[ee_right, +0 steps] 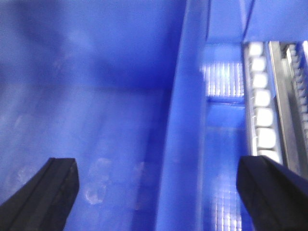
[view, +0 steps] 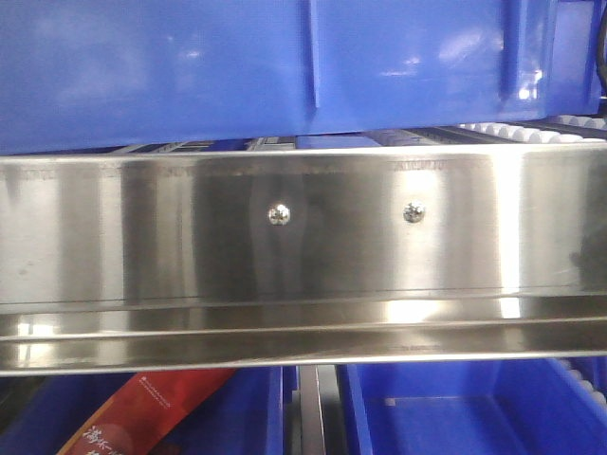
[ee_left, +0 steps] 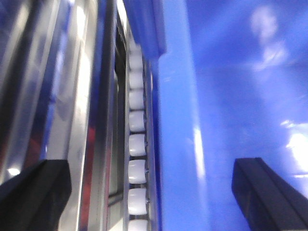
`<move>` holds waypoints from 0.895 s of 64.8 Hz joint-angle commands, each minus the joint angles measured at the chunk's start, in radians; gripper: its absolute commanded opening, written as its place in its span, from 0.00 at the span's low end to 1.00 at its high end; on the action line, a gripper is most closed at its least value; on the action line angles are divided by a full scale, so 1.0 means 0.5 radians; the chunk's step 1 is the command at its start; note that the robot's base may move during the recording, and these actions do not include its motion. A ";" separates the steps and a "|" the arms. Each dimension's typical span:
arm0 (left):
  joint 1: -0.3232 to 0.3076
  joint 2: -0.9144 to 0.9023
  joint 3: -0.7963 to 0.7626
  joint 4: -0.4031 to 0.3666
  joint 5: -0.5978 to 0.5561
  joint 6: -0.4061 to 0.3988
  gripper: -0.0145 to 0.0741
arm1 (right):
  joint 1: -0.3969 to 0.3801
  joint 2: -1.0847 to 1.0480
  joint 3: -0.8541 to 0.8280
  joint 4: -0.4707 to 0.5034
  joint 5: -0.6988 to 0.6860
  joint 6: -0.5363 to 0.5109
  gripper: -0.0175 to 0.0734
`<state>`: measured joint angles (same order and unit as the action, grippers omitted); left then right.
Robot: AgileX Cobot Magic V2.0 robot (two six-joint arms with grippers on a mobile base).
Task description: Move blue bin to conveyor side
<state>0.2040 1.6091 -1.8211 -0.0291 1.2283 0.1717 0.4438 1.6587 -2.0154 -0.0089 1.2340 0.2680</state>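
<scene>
The blue bin (view: 190, 66) fills the top of the front view, its ribbed glossy side wall standing just behind a steel rail. In the left wrist view my left gripper (ee_left: 151, 166) is open, its black fingers wide apart either side of the bin's end wall (ee_left: 178, 144). One finger is outside over the rail, the other over the bin's inside (ee_left: 240, 96). In the right wrist view my right gripper (ee_right: 156, 161) is open too, straddling the bin's other end wall (ee_right: 185, 120). The bin's inside (ee_right: 86, 96) looks empty. The dark grey conveyor belt is out of view.
A shiny stainless-steel rail with two screws (view: 303, 237) runs across the front view. White rollers (ee_left: 136, 144) (ee_right: 262, 115) line the rack beside the bin. Below the rail stand two more blue bins (view: 474, 417), the left one holding a red packet (view: 142, 412).
</scene>
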 commanded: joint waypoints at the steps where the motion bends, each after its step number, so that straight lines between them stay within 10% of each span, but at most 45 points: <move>1: 0.003 0.043 -0.020 -0.090 -0.015 0.026 0.82 | -0.011 -0.010 -0.021 -0.047 -0.026 0.010 0.80; 58: 0.003 0.082 -0.020 -0.236 -0.015 0.061 0.82 | 0.109 0.005 -0.018 -0.338 -0.026 0.008 0.80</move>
<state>0.2040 1.6552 -1.8228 -0.1419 1.2283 0.1983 0.5155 1.6596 -2.0154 -0.1501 1.2340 0.2712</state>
